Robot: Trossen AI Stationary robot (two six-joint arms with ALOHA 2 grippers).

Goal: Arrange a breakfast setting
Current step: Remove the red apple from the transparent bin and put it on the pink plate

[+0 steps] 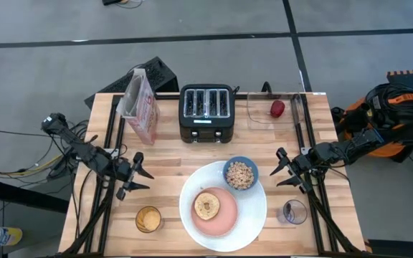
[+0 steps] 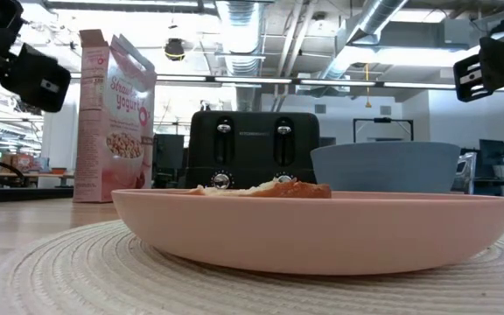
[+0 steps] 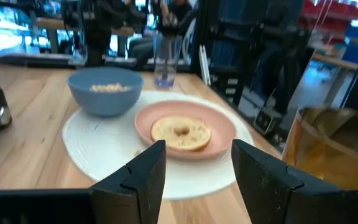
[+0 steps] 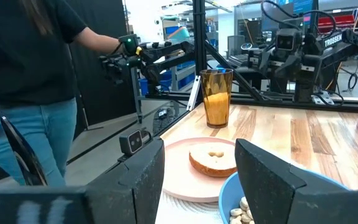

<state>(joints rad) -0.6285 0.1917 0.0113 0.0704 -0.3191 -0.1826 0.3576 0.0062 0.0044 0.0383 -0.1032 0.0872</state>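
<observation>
Black toaster [image 1: 206,112] and cereal box [image 1: 140,104] stand upper centre; we see the toasted bagel half [image 1: 207,206] on the smaller pink plate [image 1: 225,217], lower centre. Left gripper [image 1: 136,178] and right gripper [image 1: 285,169] hover open, empty.

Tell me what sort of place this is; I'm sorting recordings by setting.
Most likely a robotics lab or workshop, not a home kitchen. Exposed ceiling ducts run overhead, another robot rig stands beyond the wooden table, and cables trail across the bare floor.
</observation>
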